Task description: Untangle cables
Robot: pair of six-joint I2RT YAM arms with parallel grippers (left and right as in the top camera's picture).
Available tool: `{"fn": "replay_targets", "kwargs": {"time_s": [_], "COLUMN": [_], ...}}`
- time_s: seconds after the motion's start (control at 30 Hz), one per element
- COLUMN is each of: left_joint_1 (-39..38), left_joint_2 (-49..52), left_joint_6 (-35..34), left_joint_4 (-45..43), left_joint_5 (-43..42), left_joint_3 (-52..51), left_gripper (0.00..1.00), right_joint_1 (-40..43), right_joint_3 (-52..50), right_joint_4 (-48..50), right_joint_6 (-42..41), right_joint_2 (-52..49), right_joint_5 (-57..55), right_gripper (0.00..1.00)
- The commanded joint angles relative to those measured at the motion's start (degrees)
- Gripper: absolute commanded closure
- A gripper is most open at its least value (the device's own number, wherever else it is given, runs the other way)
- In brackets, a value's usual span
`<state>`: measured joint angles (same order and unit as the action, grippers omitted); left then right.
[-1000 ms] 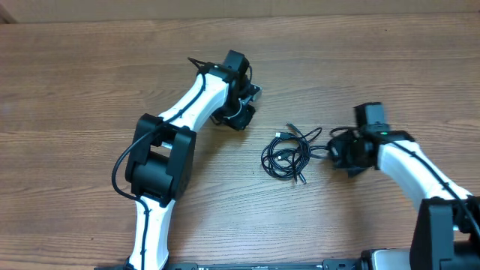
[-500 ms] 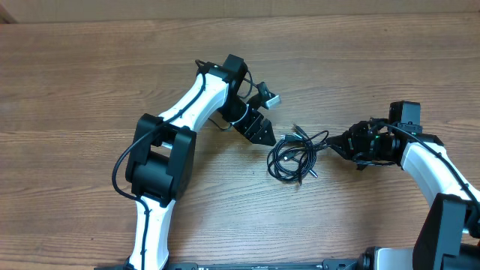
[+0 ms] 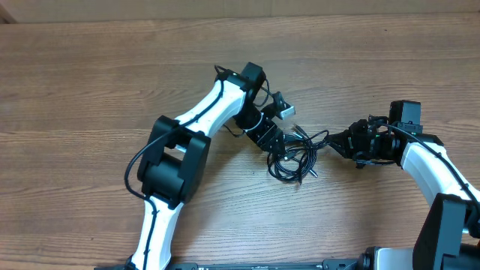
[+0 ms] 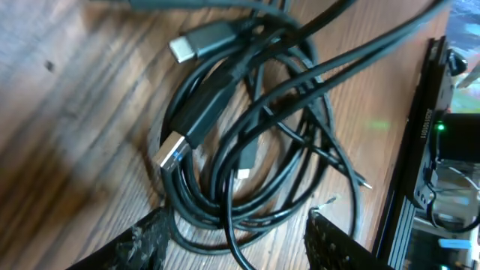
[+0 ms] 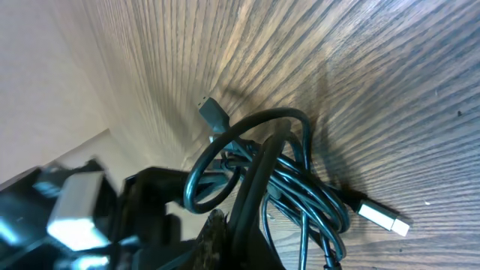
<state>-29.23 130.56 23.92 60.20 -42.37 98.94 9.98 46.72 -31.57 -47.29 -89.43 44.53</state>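
The cables (image 3: 291, 157) lie as one tangled black coil on the wooden table between the two arms. My left gripper (image 3: 281, 142) is at the coil's upper left edge. In the left wrist view it (image 4: 240, 244) is open, and its two fingertips (image 4: 146, 240) straddle the near edge of the cables (image 4: 247, 142). A silver USB plug (image 4: 171, 150) lies across the loops. My right gripper (image 3: 335, 145) is at the coil's right side. In the right wrist view it (image 5: 232, 225) is shut on a strand running out of the cables (image 5: 300, 187).
A second silver plug (image 5: 382, 216) sticks out of the coil on the right gripper's side. The right arm's black gripper is close to the right of the coil. A black rail (image 3: 262, 265) runs along the table's front edge.
The left arm has swung right and down onto the coil, and its jaws have gone from shut to open. The right gripper rose a little a second ago and has held still since.
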Motion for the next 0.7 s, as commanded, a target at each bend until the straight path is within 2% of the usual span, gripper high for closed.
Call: {"fn": "replay_targets", "kwargs": {"time_s": [0.0, 0.03, 0.1, 0.3, 0.47, 0.67], "left_joint_1": [-0.94, -1.09, -1.27, -0.98, -0.9, -0.9], "left_joint_2": [3.37, 4.04, 5.29, 6.29, 6.29, 6.29], "left_joint_6": [-2.29, -2.32, -2.32, -3.43, -3.41, -3.41], "left_joint_4": [-0.04, -0.07, -0.13, -0.33, -0.31, -0.28], "left_joint_5": [0.87, 0.9, 0.98, 0.98, 1.03, 1.25], "left_joint_3": [0.15, 0.15, 0.15, 0.15, 0.15, 0.15], "left_gripper": [0.44, 0.5, 0.68, 0.94, 0.96, 0.95], "right_joint_1": [-0.26, -0.26, -0.26, -0.24, 0.5, 2.58], "right_joint_3": [1.29, 1.29, 1.31, 1.31, 1.31, 1.31], "right_joint_4": [0.26, 0.24, 0.28, 2.43, 7.72, 11.39], "right_joint_6": [-1.66, -2.29, -3.17, -9.14, -14.38, -17.07], "right_joint_2": [-0.28, -0.28, -0.28, -0.28, -0.28, -0.28], "right_joint_5": [1.38, 1.66, 2.8, 6.69, 11.23, 8.7], "right_gripper": [0.96, 0.96, 0.96, 0.96, 0.96, 0.96]}}
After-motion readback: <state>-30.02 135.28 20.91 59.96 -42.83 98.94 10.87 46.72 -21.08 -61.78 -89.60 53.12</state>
